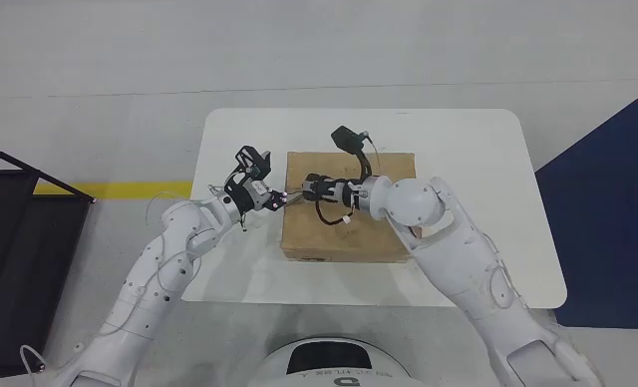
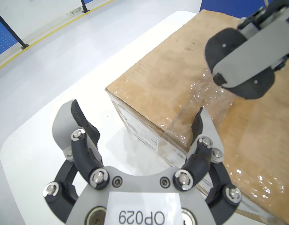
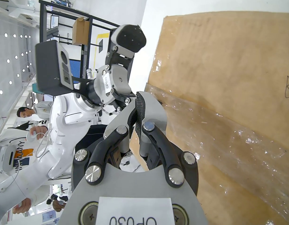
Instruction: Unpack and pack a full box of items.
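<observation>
Box (image 1: 334,237) of brown cardboard sits near the middle of the white table (image 1: 249,138), flaps closed, with a label on its side wall. Clear tape (image 2: 205,94) runs along the top seam and down over the edge; it looks wrinkled and crumpled near that edge. Both arms meet at the box's left end. The right gripper (image 3: 139,98) is low over the taped seam, its two fingers pressed together pad to pad; whether they pinch any tape between them I cannot tell. The left gripper (image 2: 137,108) is just beside it at the box's top edge, spread wide with nothing between its fingers: one fingertip (image 2: 198,120) is at the tape over the box top, the other (image 2: 75,108) hangs off the side above the table
</observation>
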